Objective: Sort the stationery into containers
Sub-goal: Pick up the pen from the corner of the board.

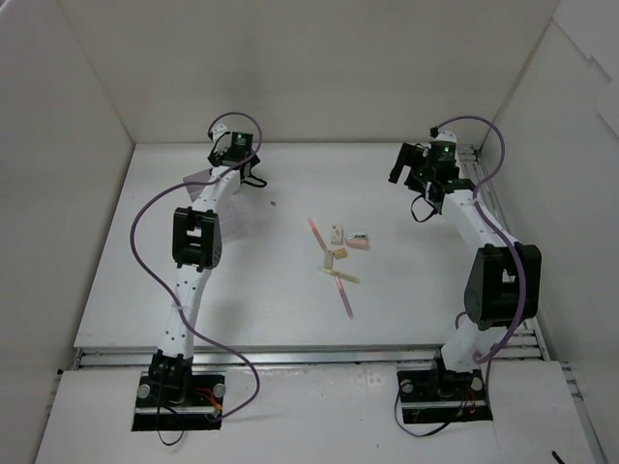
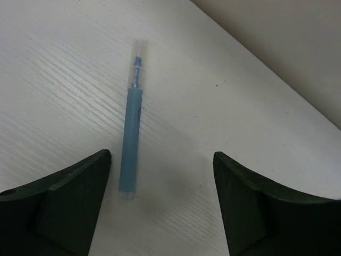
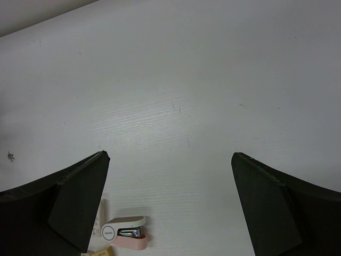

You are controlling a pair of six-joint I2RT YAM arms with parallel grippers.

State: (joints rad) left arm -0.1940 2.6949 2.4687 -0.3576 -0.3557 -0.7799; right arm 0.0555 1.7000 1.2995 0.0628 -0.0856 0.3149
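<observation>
Toward the far left corner of the table (image 1: 406,280), showing the left gripper (image 2: 161,157) hanging over the white surface, both dark fingers (image 2: 64,208) spreading wide and pinching nothing. Between those fingers, framing a blue pen (image 2: 130,144) lying flat. Running the long axis almost straight away from the gripper, leaning only slightly; pointing the clear-capped tip toward the far edge and the blunt end back at the gripper, just beside one fingertip, contact there being impossible to judge. From above, hiding this pen under the left arm (image 1: 193,242).

At mid-table, well apart from both grippers, displaying the other stationery in a loose cluster. Slanting from far left to near right, a pink pen (image 1: 316,232), with a white block (image 1: 337,233) just beside it and a pink mini stapler (image 1: 358,242) lying to the right of that. Nearer the near edge, placing a beige block (image 1: 329,259) and a yellow stick (image 1: 340,275), the latter stretching roughly left to right. Following the same slant toward the near edge, a second pink pen (image 1: 345,300), touching or nearly touching the yellow stick.

Toward the far right corner, showing the right gripper (image 3: 169,156) likewise spreading its fingers, gripping nothing, bare table lying between them. At the bottom of the right wrist view, catching the stapler near one finger, apart from it.
</observation>
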